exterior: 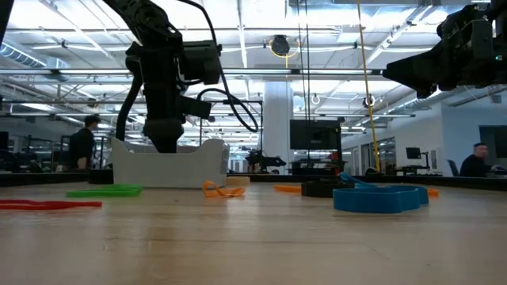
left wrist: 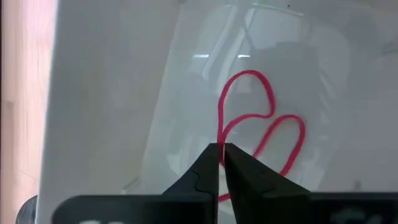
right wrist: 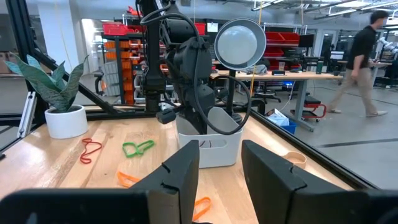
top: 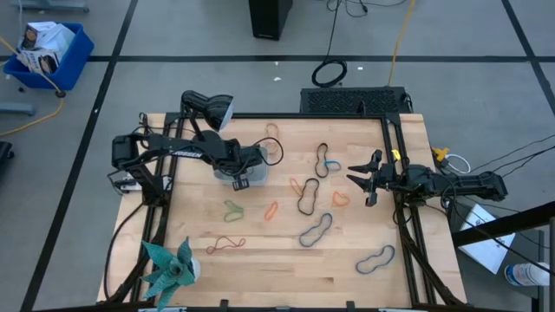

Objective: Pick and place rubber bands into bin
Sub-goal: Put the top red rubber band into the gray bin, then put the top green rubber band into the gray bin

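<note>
- The left gripper (top: 240,176) hangs over the bin (top: 257,172), tips pointing down inside it; in the low view the gripper (exterior: 164,141) dips behind the bin's (exterior: 198,166) near wall.
- In the left wrist view its fingers (left wrist: 208,165) stand almost together, a thin slit between them, with a strand of the red band (left wrist: 249,134) running up out of that slit. Whether the band is pinched or merely passing between the tips, I cannot tell.
- The red band lies looped on the bin floor (left wrist: 124,112).
- The bin sits at about 10 o'clock from the table (top: 286,269) centre, near the lamp (top: 208,107).
- The right gripper (top: 362,179) waits at 3 o'clock, above the table, its fingers (right wrist: 186,168) apart and holding nothing.
- Bands lie loose on the table: a tan one (top: 273,132) at 12 o'clock, a black one (top: 309,198) at the centre, a green one (top: 233,209) at 8 o'clock, an orange one (top: 271,209) just beside it, a grey one (top: 316,230) at 5 o'clock, a blue one (top: 375,260) farther out at 4 o'clock, and another red one (top: 225,246) at 7 o'clock.
- A potted plant (top: 169,269) stands at the table's 7 o'clock corner.
</note>
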Robot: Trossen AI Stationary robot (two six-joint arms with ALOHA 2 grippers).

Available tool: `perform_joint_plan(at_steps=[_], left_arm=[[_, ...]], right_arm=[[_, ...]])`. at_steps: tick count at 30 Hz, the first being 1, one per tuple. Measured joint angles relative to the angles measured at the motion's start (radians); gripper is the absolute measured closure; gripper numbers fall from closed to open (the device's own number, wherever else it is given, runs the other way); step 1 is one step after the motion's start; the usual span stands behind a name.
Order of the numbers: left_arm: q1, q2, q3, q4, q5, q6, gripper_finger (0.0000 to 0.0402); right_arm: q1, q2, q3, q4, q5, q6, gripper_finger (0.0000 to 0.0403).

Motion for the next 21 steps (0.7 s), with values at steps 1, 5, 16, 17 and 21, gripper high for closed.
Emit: perform_joint_plan(at_steps=[1,5,16,17,21], left_arm=[[0.000,0.000,0.000,0.000,0.000,0.000,0.0357],[0.000,0.000,0.000,0.000,-0.001,-0.003,0.0340],[0.000,0.000,0.000,0.000,-0.009,0.001,0.0247],[0.000,0.000,0.000,0.000,-0.009,0.001,0.0240],[-0.002,-0.027,0.000,-0.006,-0.009,0.001,0.0223]], right_arm=[[0.000,0.000,0.000,0.000,0.000,0.000,0.0287],[0.000,0.000,0.000,0.000,0.000,0.000,0.0287],[0.000,0.000,0.000,0.000,0.000,0.000,0.0287],[0.000,0.000,0.000,0.000,0.000,0.000,0.0287],[0.000,0.000,0.000,0.000,0.000,0.000,0.0287]])
